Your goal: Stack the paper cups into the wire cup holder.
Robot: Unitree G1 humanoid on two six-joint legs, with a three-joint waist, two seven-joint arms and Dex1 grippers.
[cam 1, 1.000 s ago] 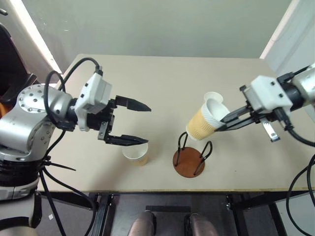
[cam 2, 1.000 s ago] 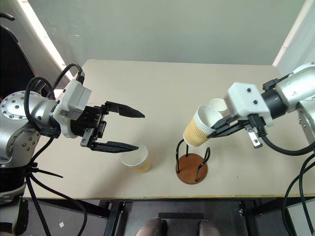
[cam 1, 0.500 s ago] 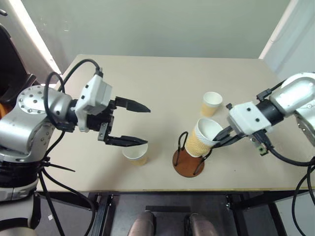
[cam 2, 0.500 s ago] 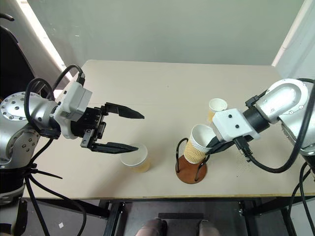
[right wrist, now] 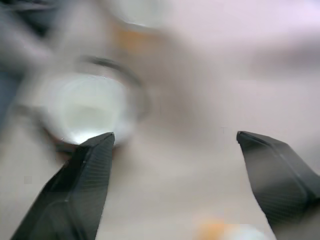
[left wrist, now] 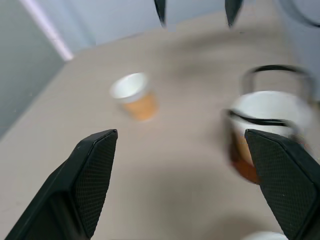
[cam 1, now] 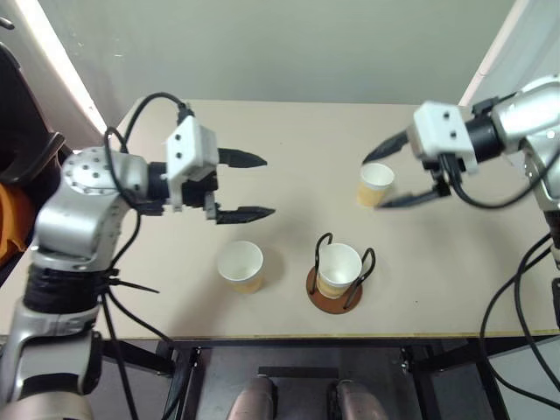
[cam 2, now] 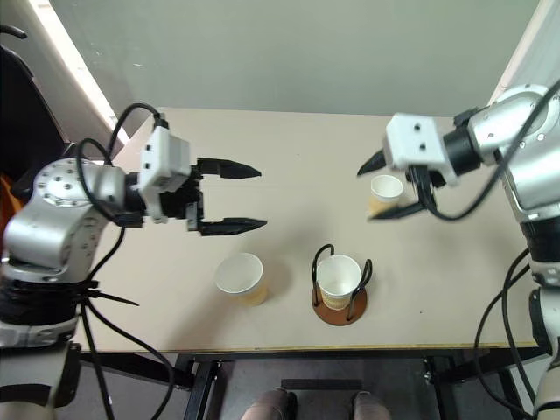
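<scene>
Head view: the left pincer (cam 1: 255,185) hangs released over the beige surface (cam 1: 289,149), empty. The right pincer (cam 1: 395,175) is spread wide around nothing, above the far cup (cam 1: 375,184). One cup (cam 1: 338,269) sits upright in the wire cup holder (cam 1: 333,289); another cup (cam 1: 241,266) stands just left of it.

Left wrist view: holder and far cup ahead.

Right wrist view: blurred holder with cup.

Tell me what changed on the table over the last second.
The right gripper lowered the paper cup it held into the wire cup holder, let go, and drew up and away toward the far cup, jaws open. The left gripper, open and empty, moved farther from the near cup. Both loose cups stayed where they were on the table.
</scene>
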